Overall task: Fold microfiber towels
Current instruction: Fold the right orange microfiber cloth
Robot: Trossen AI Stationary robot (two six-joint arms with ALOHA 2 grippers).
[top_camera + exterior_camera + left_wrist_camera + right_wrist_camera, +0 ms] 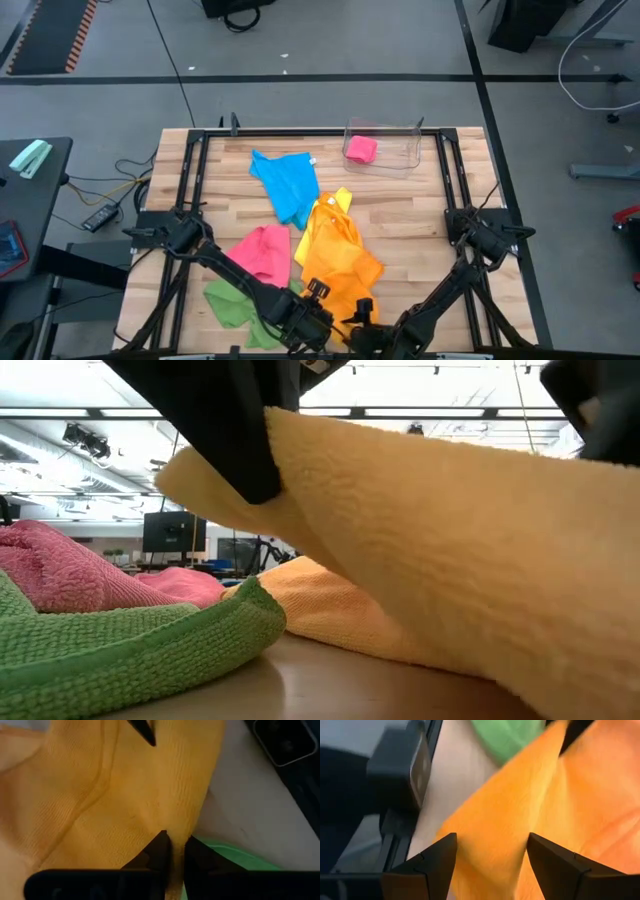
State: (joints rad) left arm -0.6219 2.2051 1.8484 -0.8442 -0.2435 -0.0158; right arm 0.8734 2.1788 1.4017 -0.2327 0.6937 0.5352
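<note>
An orange towel point(340, 265) lies near the table's front edge, with a yellow towel point(335, 205) partly under its far end. My left gripper point(176, 852) is shut on the orange towel's near edge, which shows raised in the low view point(400, 510). Just to its right, my right gripper point(492, 852) is open, its fingers wide apart on either side of the same towel's edge point(490, 835). I cannot tell whether they touch it. A pink towel point(262, 250), a green towel point(235, 300) and a blue towel point(288, 180) lie spread on the table. My left gripper pinches the orange towel's near edge point(175, 827) between its two fingers, which stand only a narrow slit apart. The fingers come from above, slanting down. The held edge point(290, 470) is lifted off the table, and the cloth hangs from it down onto the wood.
A clear plastic bin point(400, 160) at the far right holds a folded pink towel point(361, 149). Black frame rails point(190, 180) run along the table's left and right sides. Bare wood point(420, 230) lies right of the orange towel.
</note>
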